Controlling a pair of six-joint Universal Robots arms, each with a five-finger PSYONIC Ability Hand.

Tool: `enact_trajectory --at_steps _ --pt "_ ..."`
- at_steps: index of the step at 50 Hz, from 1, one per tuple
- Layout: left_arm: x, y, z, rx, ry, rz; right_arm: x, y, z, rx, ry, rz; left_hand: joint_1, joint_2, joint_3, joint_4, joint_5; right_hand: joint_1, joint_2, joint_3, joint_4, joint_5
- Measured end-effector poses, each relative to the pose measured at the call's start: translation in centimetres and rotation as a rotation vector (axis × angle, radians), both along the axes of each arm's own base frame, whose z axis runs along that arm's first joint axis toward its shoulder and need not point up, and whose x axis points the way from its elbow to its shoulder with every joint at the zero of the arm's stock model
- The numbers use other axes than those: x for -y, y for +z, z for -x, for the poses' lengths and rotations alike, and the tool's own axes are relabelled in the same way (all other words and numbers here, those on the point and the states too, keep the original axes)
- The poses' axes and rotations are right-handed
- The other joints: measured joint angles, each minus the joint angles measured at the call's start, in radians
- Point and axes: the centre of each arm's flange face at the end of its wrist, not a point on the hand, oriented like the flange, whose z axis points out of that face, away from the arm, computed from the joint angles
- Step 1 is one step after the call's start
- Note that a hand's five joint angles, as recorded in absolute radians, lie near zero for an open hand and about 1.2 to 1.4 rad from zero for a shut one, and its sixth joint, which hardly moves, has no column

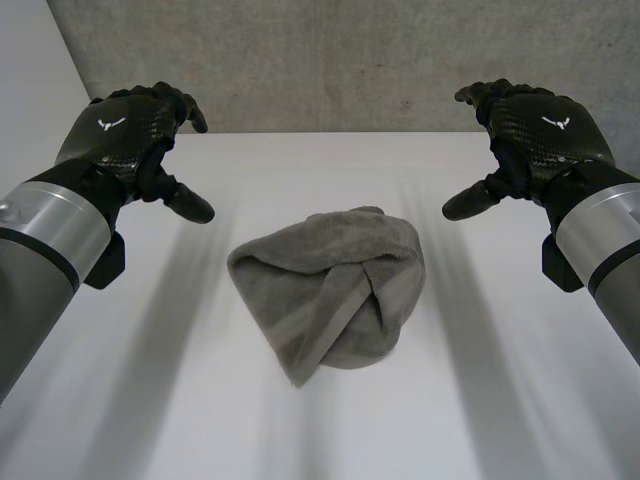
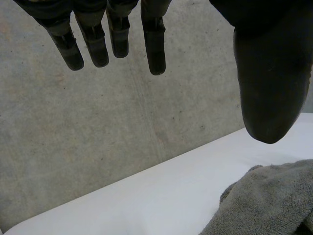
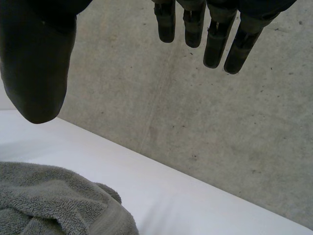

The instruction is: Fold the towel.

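Towel [image 1: 330, 290], grey and bunched into a loose rounded heap, lies near the middle of the white table [image 1: 140, 400]. A banded hem runs diagonally across its near side and a pointed corner sticks out toward the near edge. Neither hand touches it. The left hand [image 1: 130, 135] hangs above the table to the far left of the heap, well apart from it, palm turned inward. Its fingers [image 2: 93, 46] are straight to slightly relaxed and set wide of the thumb [image 2: 269, 83], holding nothing. The right hand [image 1: 540, 130] mirrors it on the far right, also above the table and well apart from the towel, with its fingers [image 3: 215, 46] loose and extended, its thumb [image 3: 36, 68] held wide of them, and nothing in its grasp. In the left wrist view the edge of the heap lies on the table just past the thumb tip. In the right wrist view the towel's folds lie past that hand's thumb in the same way. Beyond the table's far edge stands a grey concrete wall [image 1: 330, 60].
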Motion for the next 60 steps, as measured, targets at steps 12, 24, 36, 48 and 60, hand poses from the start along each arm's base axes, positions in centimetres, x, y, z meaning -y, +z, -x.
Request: enact_trajectory --at_steps 12,24,36,48,60 --pt "0.5 0.0 0.2 -0.016 0.017 -0.004 0.8 0.0 0.1 -0.005 -0.005 -0.003 0.000 0.000 0.000 0.000 -0.035 0.000 0.000 0.000 0.000 -0.042" --pt "1.4 -0.2 0.5 -0.039 0.044 -0.014 2.0 -0.1 0.4 -0.022 -0.015 -0.010 0.013 0.017 0.018 0.015 -0.037 0.003 0.003 0.002 0.001 -0.076" --pt "1.7 -0.3 0.6 -0.048 0.056 -0.018 2.6 -0.1 0.6 -0.032 -0.020 -0.011 0.038 0.049 0.049 0.038 -0.011 0.014 0.010 0.019 0.018 -0.059" --pt "2.0 -0.3 0.8 -0.063 0.071 -0.019 3.2 -0.2 0.9 -0.047 -0.026 -0.012 0.036 0.047 0.047 0.037 -0.067 0.011 0.008 0.016 0.016 -0.096" --pt "2.5 -0.6 1.0 -0.101 0.098 -0.011 4.7 -1.0 1.2 -0.083 -0.032 0.023 0.488 0.517 0.508 0.512 0.384 0.406 0.417 0.409 0.398 0.278"
